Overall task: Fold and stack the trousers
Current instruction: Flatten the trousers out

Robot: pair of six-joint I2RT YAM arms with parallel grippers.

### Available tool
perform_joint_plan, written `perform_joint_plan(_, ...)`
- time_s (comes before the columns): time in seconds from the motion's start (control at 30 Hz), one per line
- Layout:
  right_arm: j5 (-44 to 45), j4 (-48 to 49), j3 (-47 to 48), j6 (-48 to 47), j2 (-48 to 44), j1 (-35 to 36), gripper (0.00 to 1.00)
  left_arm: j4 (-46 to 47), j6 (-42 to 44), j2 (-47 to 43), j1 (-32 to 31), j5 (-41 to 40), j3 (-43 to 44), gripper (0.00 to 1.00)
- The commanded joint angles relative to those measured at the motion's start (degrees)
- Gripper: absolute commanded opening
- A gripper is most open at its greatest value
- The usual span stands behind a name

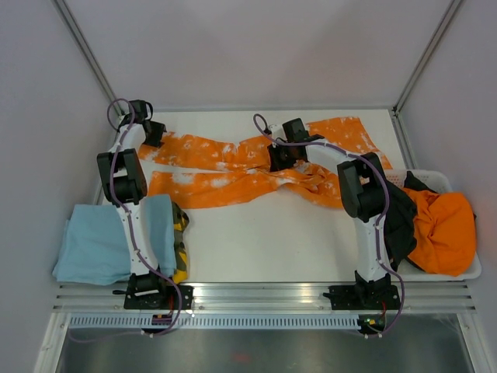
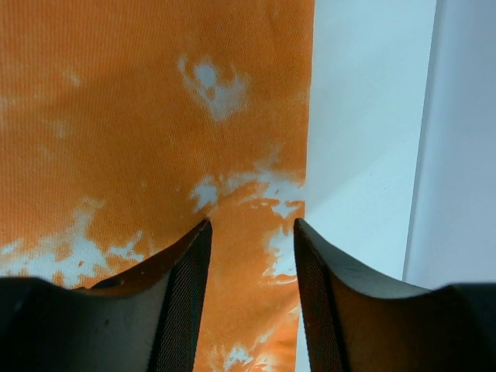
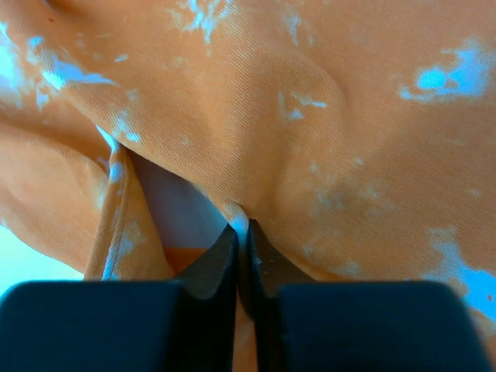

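The trousers (image 1: 217,186), bright orange with white blotches, lie spread across the back of the white table, legs running left and waist at the right. My left gripper (image 1: 153,134) is at the left leg end. In the left wrist view it (image 2: 252,225) stands open over the trousers (image 2: 116,116), its fingers straddling the fabric's right edge. My right gripper (image 1: 278,159) is at the crumpled middle. In the right wrist view it (image 3: 242,225) is shut on a raised fold of the trousers (image 3: 349,116).
A light blue folded cloth (image 1: 101,241) lies at the front left, on a yellow and dark patterned garment (image 1: 180,233). At the right, a white bin (image 1: 466,272) holds a plain orange garment (image 1: 443,229) and a black one (image 1: 400,217). Walls enclose the table.
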Motion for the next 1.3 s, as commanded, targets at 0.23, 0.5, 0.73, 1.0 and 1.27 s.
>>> perform_joint_plan(0.23,6.63,-1.25,9.55,11.84,-2.30,0.04,0.72,-3.16,9.98,-13.43,1.49,-10.18,-4.66,0.55)
perform_joint_plan(0.5,11.82,1.39,24.41,23.00,5.25,-1.63,0.76,1.85,16.57,-26.11,0.52,-13.45,-20.38,0.58)
perform_joint_plan(0.73,22.19,-4.84,31.54,24.33,15.62,-2.07,0.65,5.20,16.31,-22.97,-0.61,-5.01,-22.79,0.57)
perform_joint_plan(1.0,25.63,-4.85,30.93,25.91,19.06,-3.74,0.60,4.58,15.26,-18.84,-1.67,-5.27,-20.24,0.56)
perform_joint_plan(1.27,30.82,-6.08,33.64,27.84,22.57,-7.16,0.63,3.97,12.36,-12.69,-1.67,-4.22,-19.00,0.56)
